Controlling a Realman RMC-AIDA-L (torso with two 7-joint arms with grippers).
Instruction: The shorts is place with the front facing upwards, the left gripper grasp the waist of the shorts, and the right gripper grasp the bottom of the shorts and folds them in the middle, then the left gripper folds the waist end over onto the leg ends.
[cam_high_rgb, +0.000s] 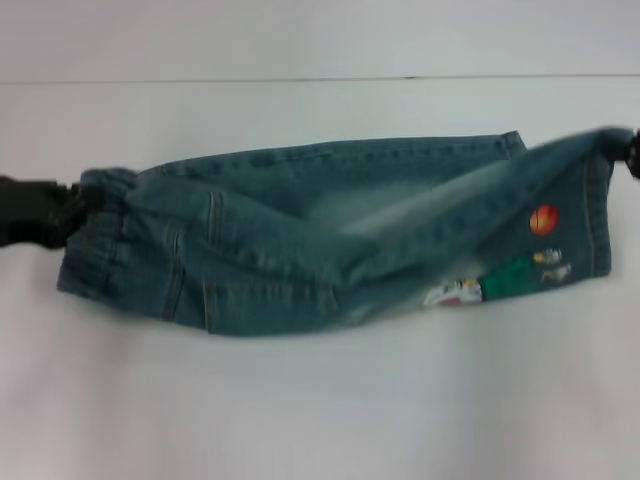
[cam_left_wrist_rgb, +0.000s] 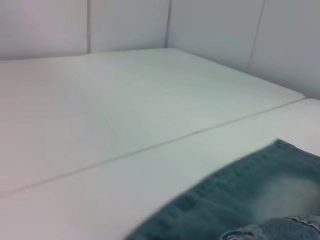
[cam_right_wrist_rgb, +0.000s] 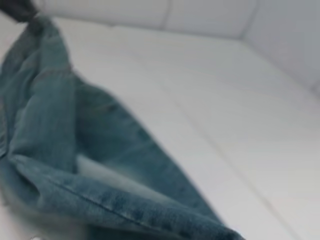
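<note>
Setting: a plain test or laboratory workspace, not a home. Evidence: a bare white table (cam_high_rgb: 320, 420) with one thin seam across its top, closed in by white panel walls (cam_left_wrist_rgb: 215, 30) that meet at a corner and show vertical joints. No furniture, decoration or household goods appear. The sole article on the surface is a pair of denim shorts (cam_high_rgb: 300, 240) with small coloured patches on one leg, stretched between two dark fittings at the left and right edges of the head view.
</note>
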